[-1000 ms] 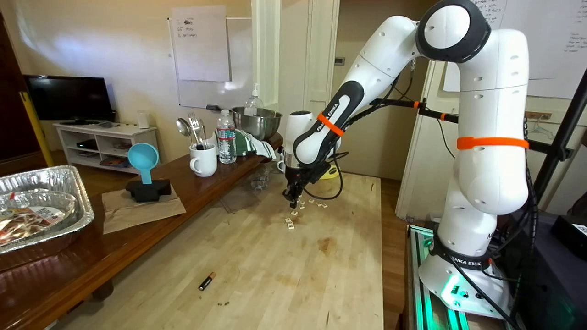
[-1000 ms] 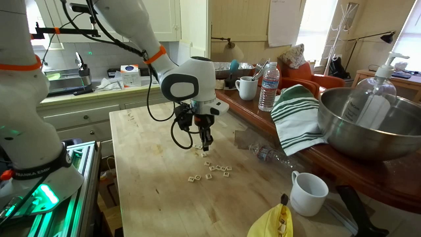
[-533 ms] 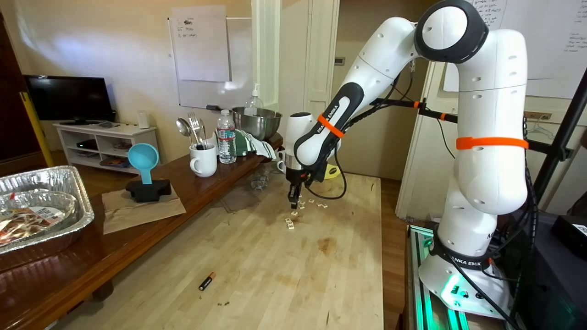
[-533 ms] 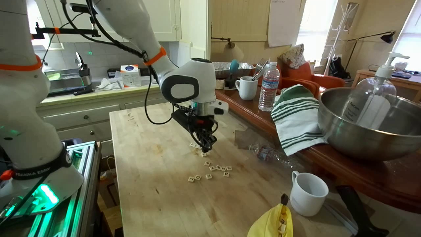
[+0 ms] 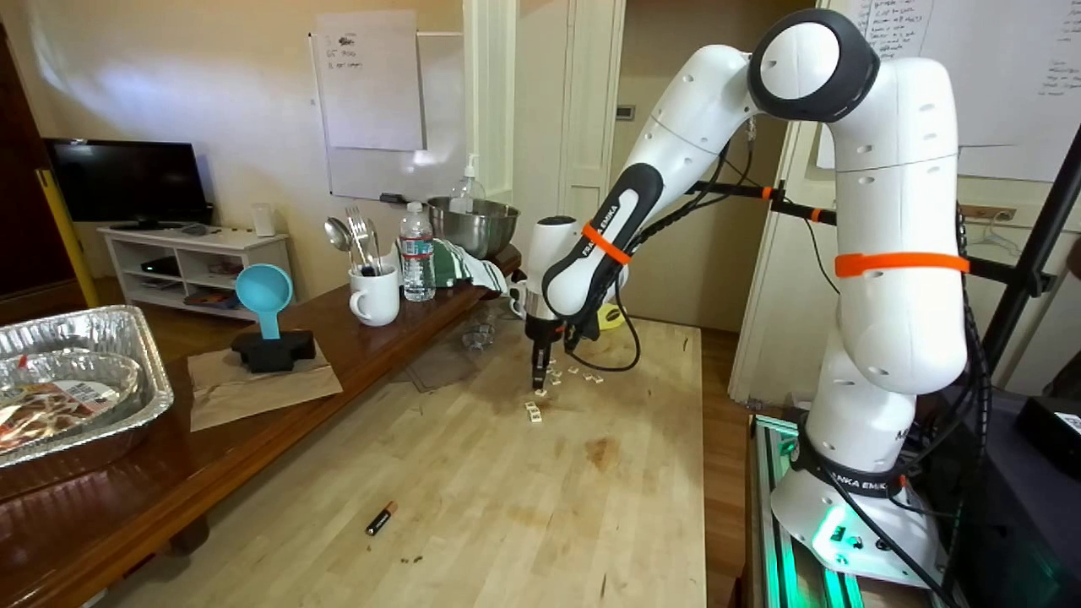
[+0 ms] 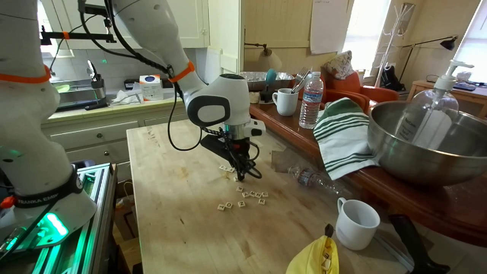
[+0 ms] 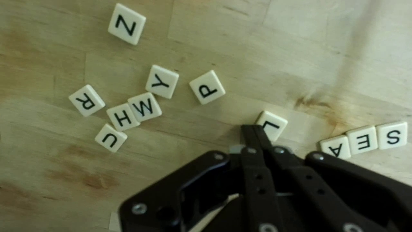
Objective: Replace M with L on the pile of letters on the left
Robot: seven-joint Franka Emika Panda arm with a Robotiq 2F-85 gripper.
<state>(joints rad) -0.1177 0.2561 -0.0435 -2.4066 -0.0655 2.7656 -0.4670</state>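
Note:
In the wrist view the L tile [image 7: 275,125] lies flat on the wooden table, partly covered by my fingertips. My gripper [image 7: 252,127] is shut, tips together with nothing visible between them, pointing down beside the L tile. Whether it touches the tile I cannot tell. The pile of letters at the left holds the W tile [image 7: 145,107], with H [image 7: 123,116], Y [image 7: 162,82] and U [image 7: 111,138] close by. The pile also shows in an exterior view [image 6: 255,194]. In both exterior views my gripper [image 5: 539,386] [image 6: 239,179] is low over the table.
A P tile [image 7: 207,87] lies between pile and gripper. R [image 7: 87,100] and Z [image 7: 126,24] lie apart. A row of A, E [image 7: 362,140] and S is at the right. A yellow pouch [image 6: 315,255], white mug [image 6: 357,223] and lying bottle [image 6: 314,180] stand farther off.
My wrist has turned about its vertical axis, and the gripper has come down close to the L tile. The tiles have not visibly moved.

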